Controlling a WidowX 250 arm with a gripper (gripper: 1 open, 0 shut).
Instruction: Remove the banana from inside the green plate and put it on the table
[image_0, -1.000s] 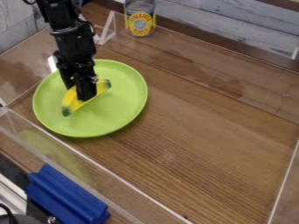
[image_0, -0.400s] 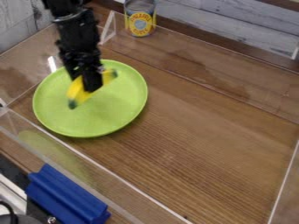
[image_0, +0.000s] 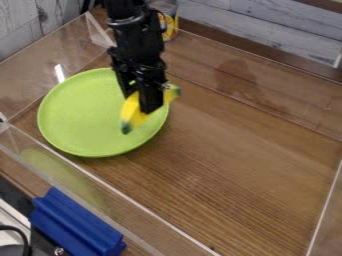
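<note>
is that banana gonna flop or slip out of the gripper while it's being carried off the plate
Probably stiff: the banana hangs from the shut gripper over the green plate without drooping. It looks like smooth, glossy plastic, so it may pivot or slip. Likely light.

The robot arm (image_0: 124, 25) is black and made of boxy blocks stacked together. Its claw (image_0: 139, 97) has two thin black fingers.

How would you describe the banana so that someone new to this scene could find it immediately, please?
Start at the large lime-green plate on the left of the brown wooden table. Above the plate's right edge hangs the black gripper, its fingers shut on the banana. It is the only small, curved yellow thing here, dangling off the plate, with a dark green tip at its lower end.
</note>
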